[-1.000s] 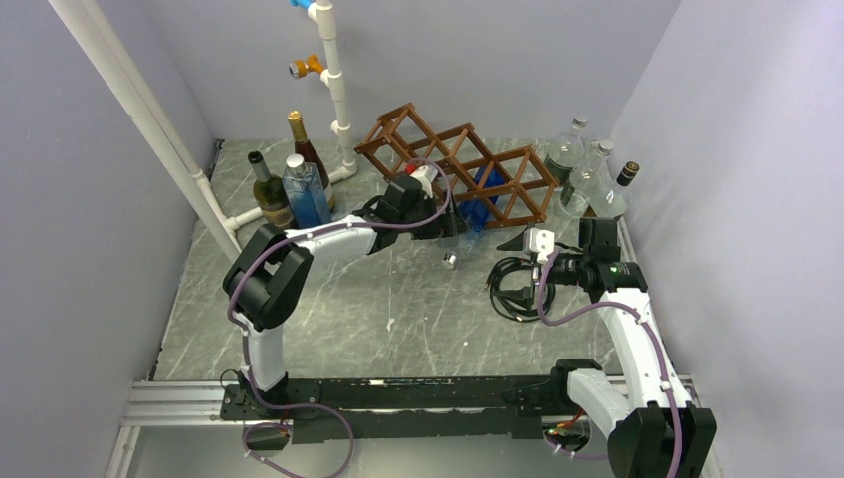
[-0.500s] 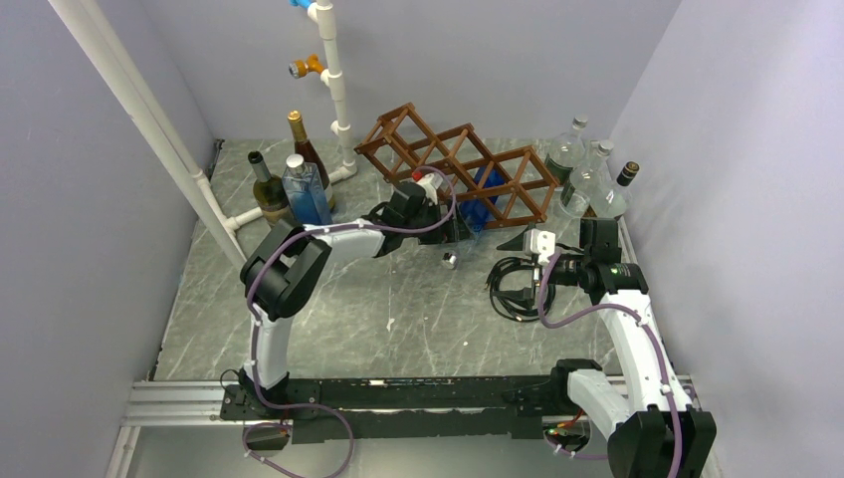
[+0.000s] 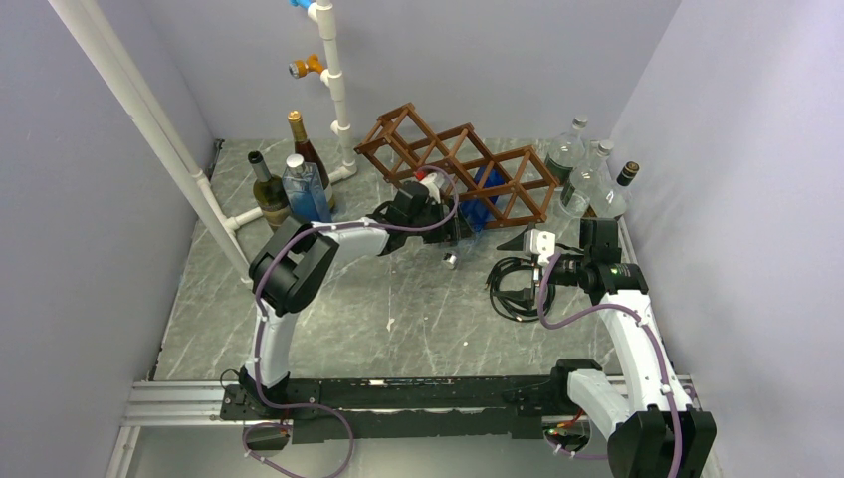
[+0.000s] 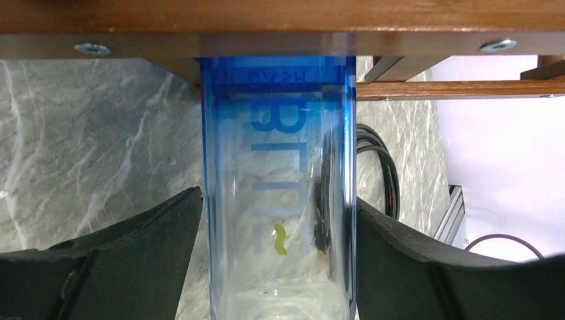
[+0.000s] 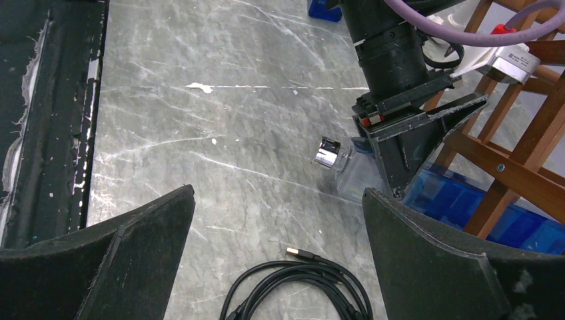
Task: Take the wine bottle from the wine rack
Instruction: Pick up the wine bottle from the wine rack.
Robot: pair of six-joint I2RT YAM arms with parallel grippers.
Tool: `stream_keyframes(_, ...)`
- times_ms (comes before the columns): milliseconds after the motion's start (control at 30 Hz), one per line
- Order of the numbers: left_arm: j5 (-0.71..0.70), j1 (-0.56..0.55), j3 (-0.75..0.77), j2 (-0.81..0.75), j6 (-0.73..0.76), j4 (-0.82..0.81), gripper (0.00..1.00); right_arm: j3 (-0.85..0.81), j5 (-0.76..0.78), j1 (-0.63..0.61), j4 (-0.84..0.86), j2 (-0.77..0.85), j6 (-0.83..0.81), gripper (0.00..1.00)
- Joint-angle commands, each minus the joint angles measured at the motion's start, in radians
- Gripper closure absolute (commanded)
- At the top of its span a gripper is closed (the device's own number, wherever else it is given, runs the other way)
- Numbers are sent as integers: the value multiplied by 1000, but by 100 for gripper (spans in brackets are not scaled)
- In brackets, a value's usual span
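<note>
The wine bottle (image 4: 280, 200), clear glass tinted blue, is found lying in a lower cell of the wine rack (image 4: 133, 20), right of the rack's middle, with its neck poked out toward the arms. It is flanked by the left gripper (image 3: 456, 229), and here is the change: over the last second the left arm has been pushed further in and its jaws drawn inward, so the fingers (image 4: 133, 260) are now seen laid against the glass on both sides. A grasp on the bottle is judged made or just being made; how firm it is cannot be told. The bottle itself has not been shifted, since its silver cap (image 5: 326, 153) is seen at the same spot as before. The pull-out is therefore judged not yet begun.

The contact is shown only by the left wrist view, where the glass and its lettering are framed by the two fingers under a rack slat. In the top view that contact is hidden by the wrist, but the cell can be placed there. The cap and neck are given clearly only by the right wrist view, low over the table (image 5: 200, 100), along with a coiled black cable (image 5: 293, 287). The right gripper (image 5: 278, 193) is held wide open with nothing in it, apart from the rack
</note>
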State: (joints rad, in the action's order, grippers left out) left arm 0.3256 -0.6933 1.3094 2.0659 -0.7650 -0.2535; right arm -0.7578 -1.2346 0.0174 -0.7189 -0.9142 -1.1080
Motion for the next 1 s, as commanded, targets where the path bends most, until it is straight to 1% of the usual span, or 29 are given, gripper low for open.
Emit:
stream_keyframes(0, 23, -2, 45, 19, -5, -61, 20, 0, -19, 4, -1, 13, -30, 0)
stream_keyframes(233, 52, 3, 65, 50, -3, -76, 18, 0, -19, 3, -1, 15, -30, 0)
stream_keyframes(333, 47, 5, 69, 56, 1, -76, 20, 0, -19, 4, -1, 14, -31, 0)
stream_keyframes(400, 47, 5, 72, 59, 5, -70, 24, 0, -20, 4, -1, 14, -29, 0)
stream_keyframes(467, 52, 7, 70, 59, 8, -73, 32, 0, -20, 4, -1, 12, -29, 0)
stream_keyframes(533, 62, 10, 61, 56, 8, -86, 50, 0, -19, 4, -1, 14, -29, 0)
stream_keyframes(600, 71, 13, 49, 51, 2, -98, 72, 1, -19, 4, -1, 13, -29, 0)
stream_keyframes(733, 85, 16, -1, 20, 0, -150, 99, 1, -19, 4, -1, 12, -31, 0)
stream_keyframes(833, 70, 18, -63, -34, 7, -211, 100, 1, -19, 4, -1, 12, -31, 0)
stream_keyframes(967, 60, 18, -129, -116, 30, -240, 100, 2, -18, 4, -1, 11, -31, 0)
